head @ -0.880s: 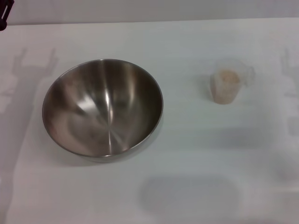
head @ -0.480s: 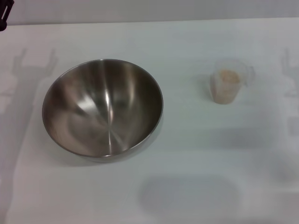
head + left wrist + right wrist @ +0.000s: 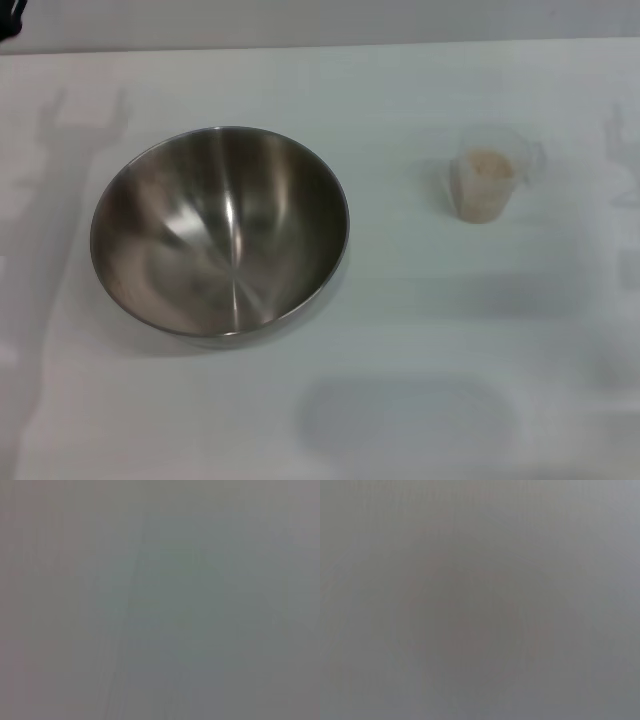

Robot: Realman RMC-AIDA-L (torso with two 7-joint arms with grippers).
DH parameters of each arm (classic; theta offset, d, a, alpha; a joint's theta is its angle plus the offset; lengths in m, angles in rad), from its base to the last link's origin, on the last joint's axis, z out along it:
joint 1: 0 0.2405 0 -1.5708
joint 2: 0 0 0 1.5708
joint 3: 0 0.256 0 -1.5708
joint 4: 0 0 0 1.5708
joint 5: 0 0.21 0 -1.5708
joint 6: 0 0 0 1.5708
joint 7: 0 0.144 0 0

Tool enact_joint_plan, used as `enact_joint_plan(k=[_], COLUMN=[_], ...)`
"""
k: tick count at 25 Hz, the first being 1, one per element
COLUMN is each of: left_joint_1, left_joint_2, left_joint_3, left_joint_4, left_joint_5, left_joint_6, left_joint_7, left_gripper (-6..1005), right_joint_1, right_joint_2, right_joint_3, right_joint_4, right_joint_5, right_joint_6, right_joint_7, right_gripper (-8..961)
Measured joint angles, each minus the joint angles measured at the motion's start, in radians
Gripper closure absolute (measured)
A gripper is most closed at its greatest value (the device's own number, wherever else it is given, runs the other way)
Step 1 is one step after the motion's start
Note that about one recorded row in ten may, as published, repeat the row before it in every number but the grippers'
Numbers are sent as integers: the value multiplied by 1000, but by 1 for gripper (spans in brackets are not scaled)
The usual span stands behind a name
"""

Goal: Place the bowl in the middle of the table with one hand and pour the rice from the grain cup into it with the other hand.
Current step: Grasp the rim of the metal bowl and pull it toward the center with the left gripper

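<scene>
Bowl (image 3: 220,232) only in head view.

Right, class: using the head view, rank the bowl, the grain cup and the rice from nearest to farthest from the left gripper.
1. Bowl: left of centre, nearest the left gripper, which shows only as a dark sliver at the far left corner.
2. Grain cup: over on the right, upright.
3. Rice: inside that cup, so too close to call against it.

Bowl (image 3: 220,232) on table's (image 3: 400,330) left half, grain cup (image 3: 484,183) on right, well apart. Wide bare lane between them; both stand unobstructed.
</scene>
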Motion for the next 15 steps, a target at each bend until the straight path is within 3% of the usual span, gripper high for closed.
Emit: enact_joint_plan(k=[5,9,14,15], left_joint_1=[53,59,24,20], left_joint_2=[29,45,44,40], left_joint_3=[-76,-111,-189,-199], left_joint_4=[-404,-648,-923,-942], left_joint_5=[35,55,45,41], left_joint_6=[-571,-956,-1489,-1534], left_joint_7=[-12,-7,87,104], left_gripper=[135,136,136,136], right_joint_1=[2,2,5,6], right_joint_2=[-2,-2,-2,-2], right_joint_3=[1,1,1,1], right_joint_4=[-3,-3,-3,-3], right_joint_5=[0,1,1,1], right_joint_6=[0,-1,-1,-1], right_joint_7=[0,0,0,0], right_gripper=[446,446,447,447])
